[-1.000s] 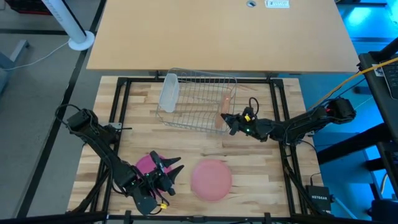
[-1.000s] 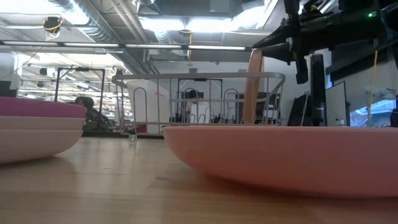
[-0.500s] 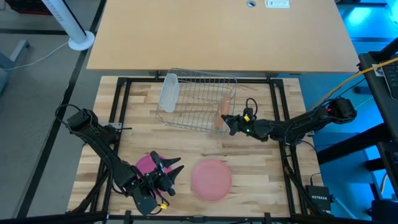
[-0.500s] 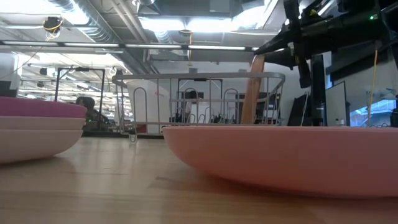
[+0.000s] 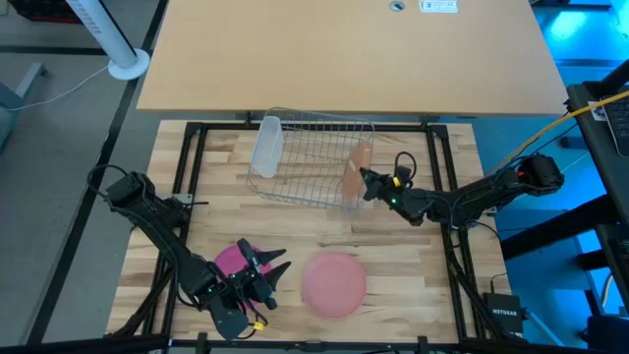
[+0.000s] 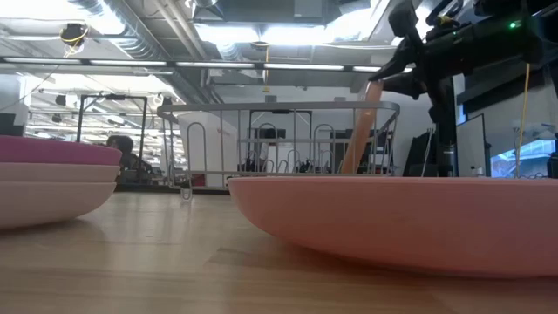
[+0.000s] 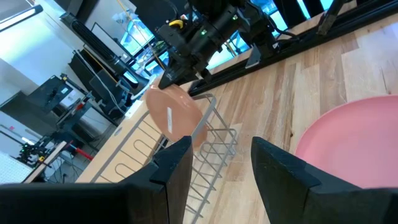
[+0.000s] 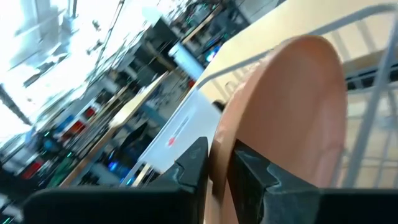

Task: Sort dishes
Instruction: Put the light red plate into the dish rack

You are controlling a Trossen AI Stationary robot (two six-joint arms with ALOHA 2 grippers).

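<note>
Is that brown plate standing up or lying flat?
Standing on edge, leaning: the brown plate tilts inside the wire rack, pinched by the right gripper.

Butcher-block table, tan desk behind it, grey floor, ceiling strip lights, exposed ducts

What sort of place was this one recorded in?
Probably a robotics lab or workshop, not a kitchen. The butcher-block table sits in a black metal frame, exposed ducts run across the ceiling, and equipment benches fill the room behind.
</note>
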